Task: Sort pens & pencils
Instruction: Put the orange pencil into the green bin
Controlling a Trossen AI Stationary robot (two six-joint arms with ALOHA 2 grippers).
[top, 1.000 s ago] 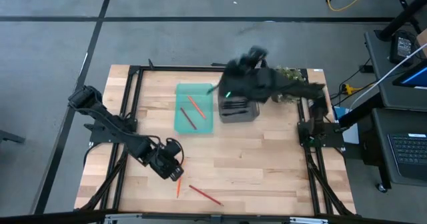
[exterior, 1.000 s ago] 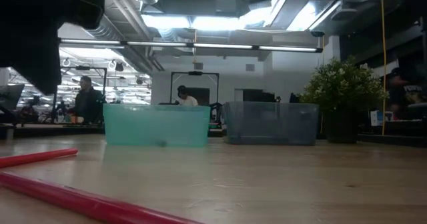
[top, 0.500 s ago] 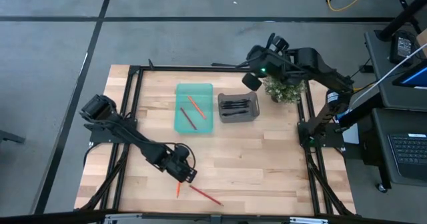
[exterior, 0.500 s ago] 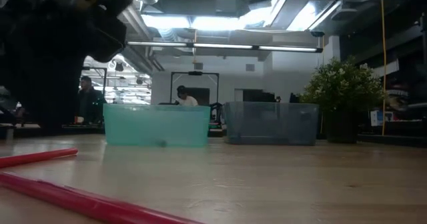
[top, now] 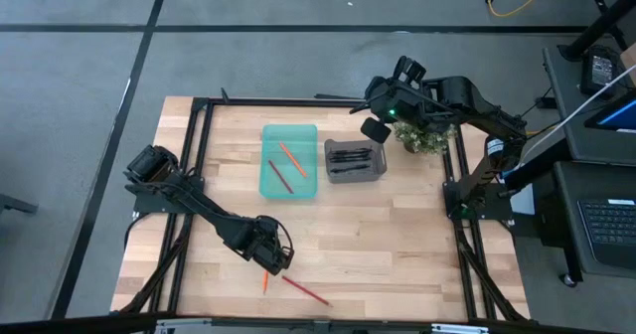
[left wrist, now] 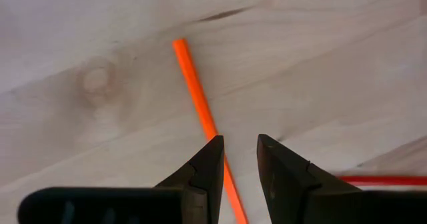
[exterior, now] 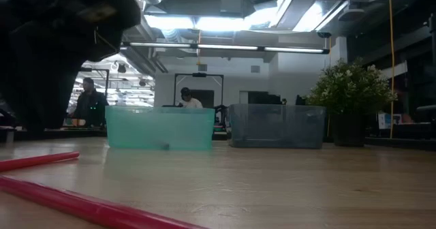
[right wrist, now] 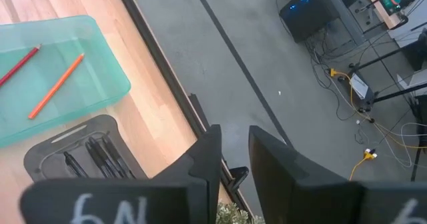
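Note:
An orange pencil (top: pixel 265 280) (left wrist: pixel 197 97) lies flat on the wood near the table's near edge, with a red pencil (top: pixel 305 290) (exterior: pixel 88 208) lying to its right. My left gripper (top: pixel 270 257) (left wrist: pixel 239 159) hovers over the orange pencil, fingers pointing down and narrowly open; the pencil runs in under the gap beside one finger. A teal bin (top: pixel 288 187) holds an orange pencil (right wrist: pixel 57 85) and a dark red one (right wrist: pixel 19 65). Black pens (top: pixel 353 158) (right wrist: pixel 93 154) lie in a grey bin (top: pixel 355 174). My right gripper (top: pixel 376 127) (right wrist: pixel 235 144) is raised by the table's far edge, narrowly open, holding nothing.
A potted plant (top: pixel 425 133) (exterior: pixel 351 93) stands at the far right corner, beside the right arm. The two bins sit side by side at the far middle of the table. Bare wood (top: pixel 397 235) stretches between the bins and the near edge. People stand in the room behind.
My right arm has swung up and away from over the grey bin toward the table's far right, by the plant. My left gripper has moved a little toward the right and the near edge, closer to the orange pencil. The pencils and bins have stayed put.

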